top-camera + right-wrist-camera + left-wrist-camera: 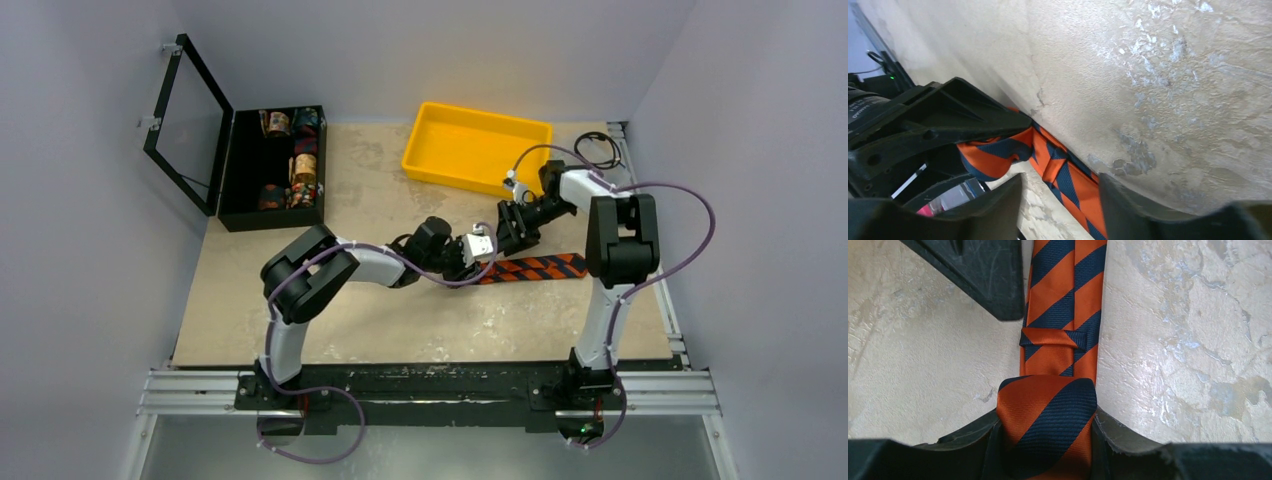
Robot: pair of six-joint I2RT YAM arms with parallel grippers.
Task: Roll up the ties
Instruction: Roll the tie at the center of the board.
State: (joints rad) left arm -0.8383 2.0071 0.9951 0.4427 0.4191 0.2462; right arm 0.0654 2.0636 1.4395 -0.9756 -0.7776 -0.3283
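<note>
Left pincer (1046, 440) clamped on tie (1060, 290), right pincer (1060, 200) apart, case (245, 160) holding fabric rolls (303, 166)

No legible txt; tiny white print on blk housing (858, 107) (too blurred).

Soft, even light falls from overhead, and the shadows under the arms on the mottled beige tabletop (420, 320) are faint. From the left wrist, the orange and navy striped fabric necktie (1063, 290) ahead of the left gripper (1048, 415) is crisp down to its weave, while the dark fingers (1128, 450) blur along the bottom edge. From the right wrist, whitish glare blotches the tabletop beyond the right gripper (1060, 180). Its near fingers (993, 210) are out of focus.
</note>
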